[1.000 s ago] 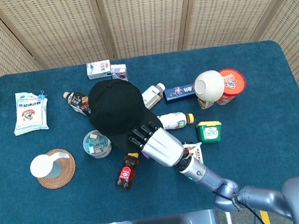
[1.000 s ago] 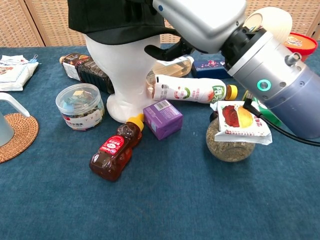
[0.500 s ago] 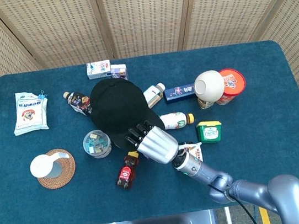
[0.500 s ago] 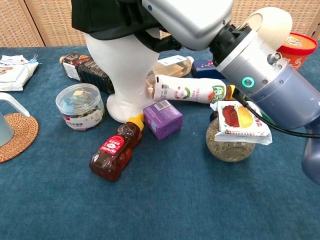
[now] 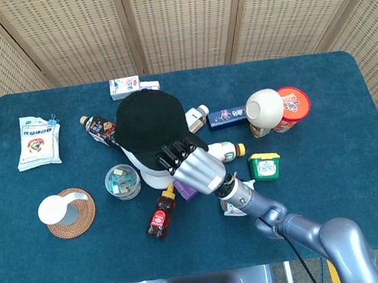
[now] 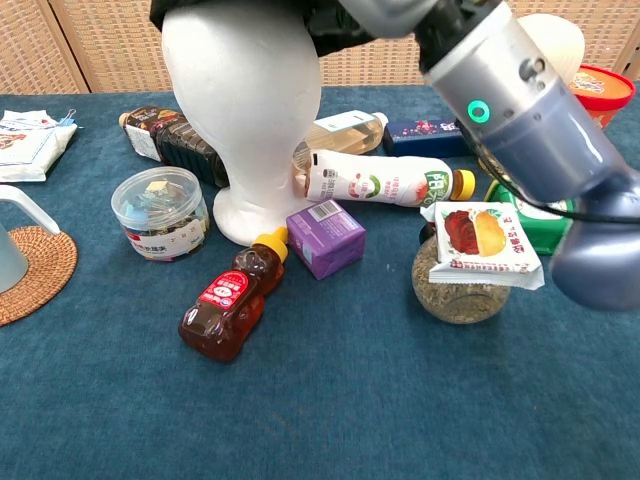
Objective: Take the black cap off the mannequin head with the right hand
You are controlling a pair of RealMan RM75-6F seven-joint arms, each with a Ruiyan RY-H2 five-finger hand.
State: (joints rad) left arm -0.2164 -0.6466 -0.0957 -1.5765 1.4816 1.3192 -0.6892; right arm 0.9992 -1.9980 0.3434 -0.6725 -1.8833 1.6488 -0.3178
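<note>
Black cap (image 5: 148, 122) now raised higher than a second ago, white mannequin head (image 6: 243, 90) bared beneath. Right hand (image 5: 192, 165) fingers (image 5: 176, 152) clamp its brim. Left hand unseen.

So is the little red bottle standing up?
No, the red bottle lies on its side on the blue table, its yellow cap toward the white mannequin head.
</note>
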